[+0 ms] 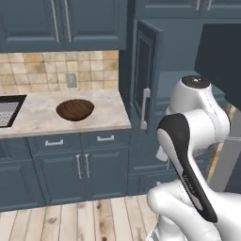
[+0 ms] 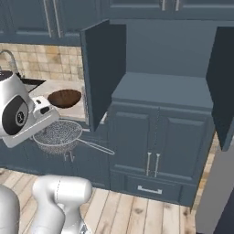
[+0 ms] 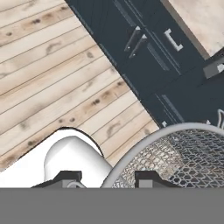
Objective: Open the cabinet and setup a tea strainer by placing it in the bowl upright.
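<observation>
Gripper (image 3: 105, 178) clamped on the rim of the tea strainer (image 2: 58, 135), mesh basket cut off at the hand view's edge; strainer hangs in front of the lower drawers. Beyond, bowl (image 1: 75, 109) on counter (image 1: 37, 116). Cabinet (image 2: 160, 68) doors stand open, interior dim

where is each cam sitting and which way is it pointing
Left base view: behind the arm on its left, facing the counter and bowl.
Right base view: behind on its right, facing the open cabinet; the claw holds the strainer.
Hand view: on the hand, looking down at floor and strainer mesh.
Both base views share bowl and cabinet.
</observation>
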Tool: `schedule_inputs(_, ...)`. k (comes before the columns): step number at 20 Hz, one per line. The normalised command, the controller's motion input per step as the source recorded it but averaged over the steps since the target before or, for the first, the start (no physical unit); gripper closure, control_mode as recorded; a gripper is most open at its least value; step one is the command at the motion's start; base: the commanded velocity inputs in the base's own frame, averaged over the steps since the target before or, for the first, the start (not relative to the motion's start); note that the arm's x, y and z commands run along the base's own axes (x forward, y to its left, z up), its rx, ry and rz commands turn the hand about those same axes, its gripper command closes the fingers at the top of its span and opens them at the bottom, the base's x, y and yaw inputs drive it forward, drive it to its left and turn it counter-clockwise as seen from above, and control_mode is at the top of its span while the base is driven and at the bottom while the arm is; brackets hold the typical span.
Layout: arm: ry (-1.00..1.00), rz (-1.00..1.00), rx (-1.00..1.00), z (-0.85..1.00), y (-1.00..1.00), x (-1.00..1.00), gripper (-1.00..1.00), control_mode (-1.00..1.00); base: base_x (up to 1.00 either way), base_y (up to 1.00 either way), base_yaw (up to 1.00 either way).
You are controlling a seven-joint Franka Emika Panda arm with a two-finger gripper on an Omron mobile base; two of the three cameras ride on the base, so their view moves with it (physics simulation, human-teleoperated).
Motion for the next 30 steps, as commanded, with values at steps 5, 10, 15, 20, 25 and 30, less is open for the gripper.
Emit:
schedule_inputs(5,0.00,0.00,0.00,0.00,0.00,0.00,1.00,1.00,0.00,0.78,0.00)
schedule_inputs(10,0.00,0.00,0.00,0.00,0.00,0.00,1.00,1.00,0.09,0.79,0.00)
schedule_inputs(15,0.00,0.00,0.00,0.00,0.00,0.00,1.00,1.00,0.23,0.72,-0.03)
schedule_inputs(20,0.00,0.00,0.00,0.00,0.00,0.00,1.00,1.00,0.40,0.68,-0.12)
schedule_inputs(25,0.00,0.00,0.00,0.00,0.00,0.00,1.00,1.00,0.56,0.51,-0.21)
schedule_inputs(30,0.00,0.00,0.00,0.00,0.00,0.00,1.00,1.00,0.74,0.22,-0.31)
